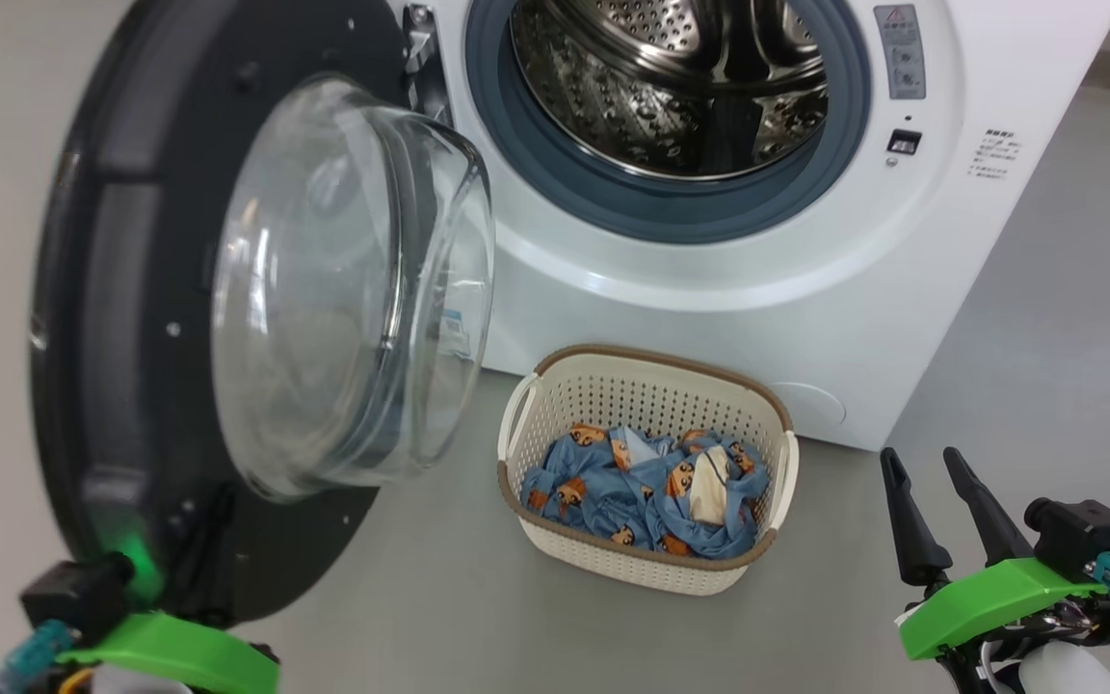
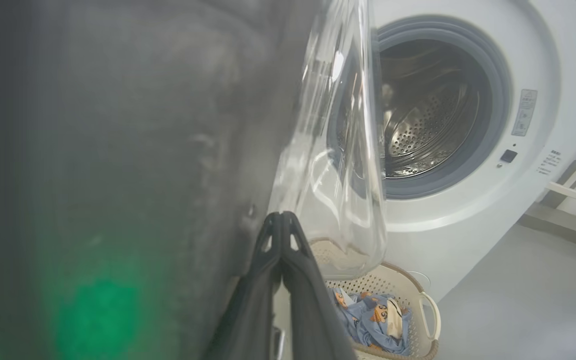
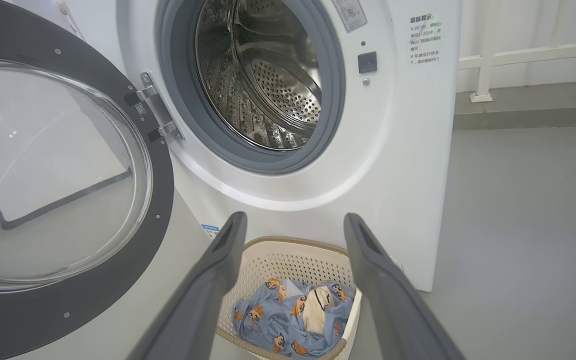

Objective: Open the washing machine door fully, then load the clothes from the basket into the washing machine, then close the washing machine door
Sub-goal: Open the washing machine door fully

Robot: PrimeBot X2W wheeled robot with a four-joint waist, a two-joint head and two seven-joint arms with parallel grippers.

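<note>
Low at six o'clock in the left wrist view, the left gripper (image 2: 281, 220) has its two dark fingers pressed flat together with nothing between them. Their tips sit right by the washing machine door (image 1: 112, 289), near where the grey face meets the glass bowl (image 1: 343, 289). I cannot tell if they touch it. The right gripper (image 1: 921, 458) waits at five o'clock in the head view, fingers spread wide and empty.

The door fills the nine o'clock side of the head view, swung well out from the washing machine (image 1: 709, 289) at twelve o'clock. The basket (image 1: 651, 359) stands on the floor at six o'clock, just in front of the machine, with the clothes (image 1: 632, 492) inside it.

I think the job right now is getting the door all the way open. It looks best to push on the hard grey plastic, not the slippery round glass. Go slowly and follow the curve around the hinge (image 3: 155, 112).

The glass bowl is clear, smooth and bulgy. The drum (image 1: 671, 87) is shiny steel dotted with tiny holes, and the seal (image 1: 632, 214) is a grey rubbery ring. The basket is cream plastic full of holes, with a brown woven-look rim. The clothes look soft and crumpled, blue with little orange bears and a cream patch.
</note>
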